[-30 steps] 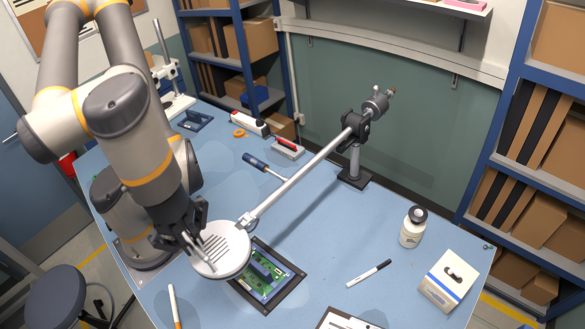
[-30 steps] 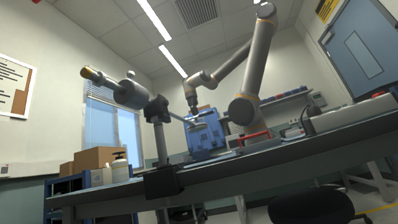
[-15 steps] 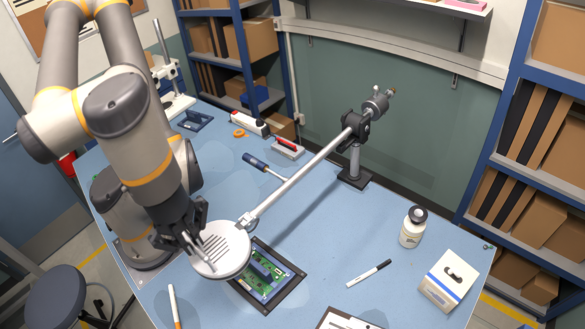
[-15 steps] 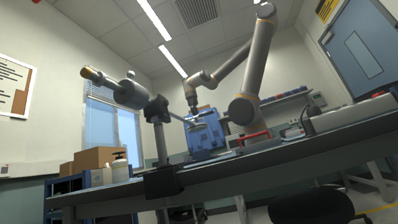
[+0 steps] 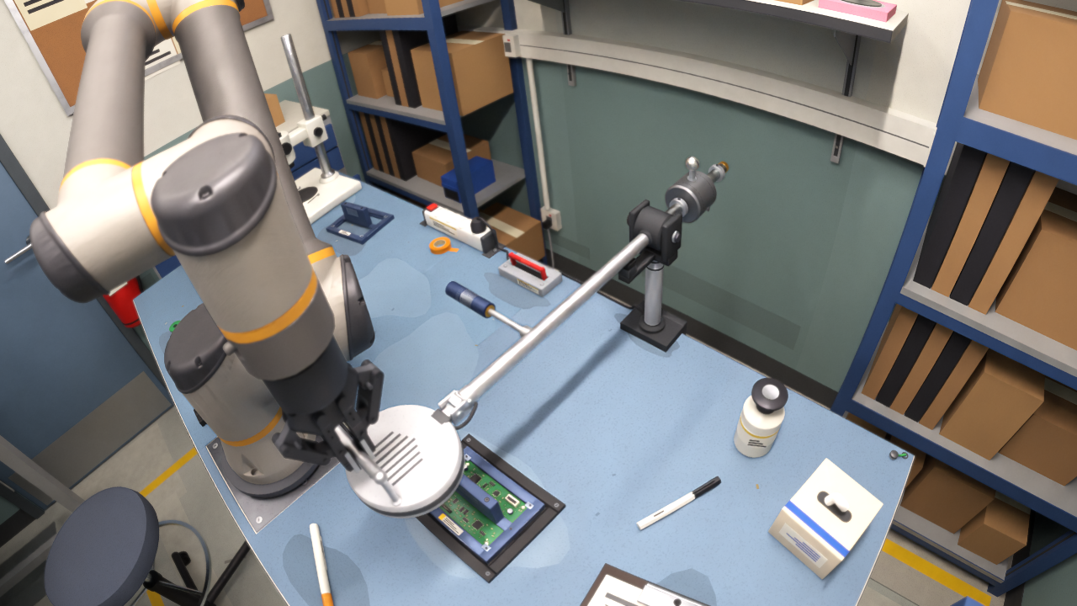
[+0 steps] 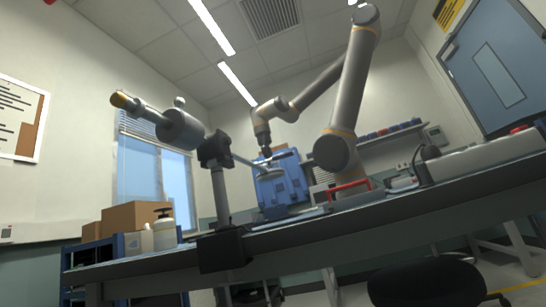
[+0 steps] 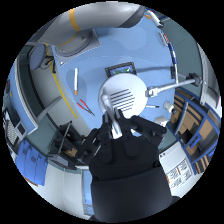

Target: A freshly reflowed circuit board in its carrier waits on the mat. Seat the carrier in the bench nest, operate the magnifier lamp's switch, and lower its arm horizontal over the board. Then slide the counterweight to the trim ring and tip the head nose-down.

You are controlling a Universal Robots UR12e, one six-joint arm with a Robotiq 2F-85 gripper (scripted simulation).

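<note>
Near the bench's front edge the green circuit board in its blue carrier (image 5: 482, 503) sits in the black bench nest (image 5: 493, 516). The round white magnifier head (image 5: 407, 460) hovers over it at the end of the lamp arm (image 5: 550, 320), which lies about level from the post (image 5: 652, 298) at the back. My gripper (image 5: 361, 448) is closed on the head's handle (image 5: 376, 471), a thin grey bar on the head's near side. The grey counterweight (image 5: 691, 194) sits on the short rod behind the pivot, close to the pivot block. The head hides part of the board.
Behind the bench stand blue shelves with cardboard boxes. A screwdriver (image 5: 482, 305), a power strip (image 5: 459, 228) and a red-handled block (image 5: 529, 273) lie toward the back. A white bottle (image 5: 759, 427), a marker (image 5: 678, 503) and a white box (image 5: 825, 516) lie to the right.
</note>
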